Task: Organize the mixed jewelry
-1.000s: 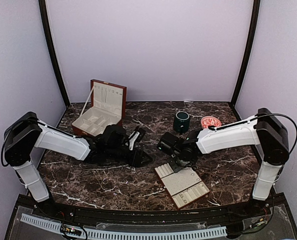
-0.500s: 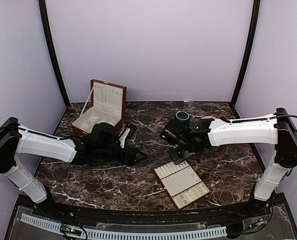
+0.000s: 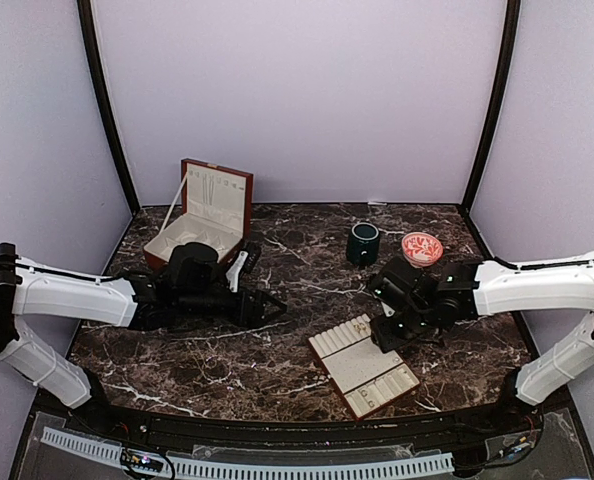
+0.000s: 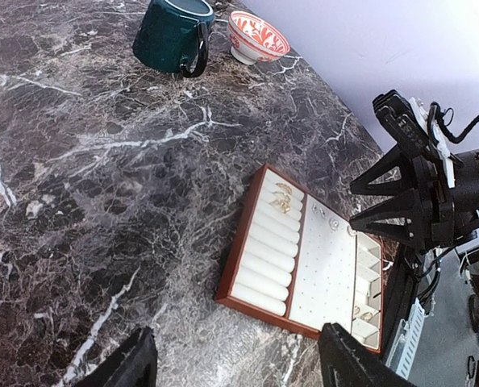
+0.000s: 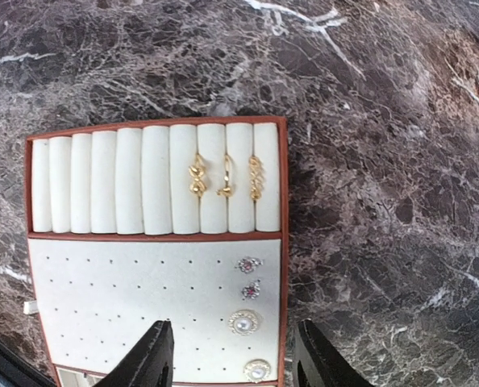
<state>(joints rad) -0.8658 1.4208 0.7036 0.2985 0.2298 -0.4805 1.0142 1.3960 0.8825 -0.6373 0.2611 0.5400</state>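
Jewelry sits in the cream-padded tray [image 5: 281, 242], and chains hang in the open box's lid. Three gold rings [image 5: 226, 179] stand in its ring rolls, and several studs [image 5: 243, 322] are pinned on the dotted pad. My right gripper [image 5: 235, 359] hovers open just above the pad's stud end, holding nothing. In the top view it [image 3: 389, 330] hangs over the tray's [image 3: 362, 365] far right corner. My left gripper [image 4: 239, 359] is open and empty, low over bare marble left of the tray [image 4: 239, 250]. Small pieces [image 4: 360, 314] lie in the tray's end compartments.
An open red-brown wooden box [image 3: 199, 215] with cream lining stands at the back left. A dark green mug [image 3: 362, 243] and a red-patterned bowl [image 3: 421, 247] stand behind the tray. The table's front edge lies just beyond the tray.
The right gripper has opened from shut and moved right along the tray's far edge. The left gripper has pulled back to the left and opened wider.
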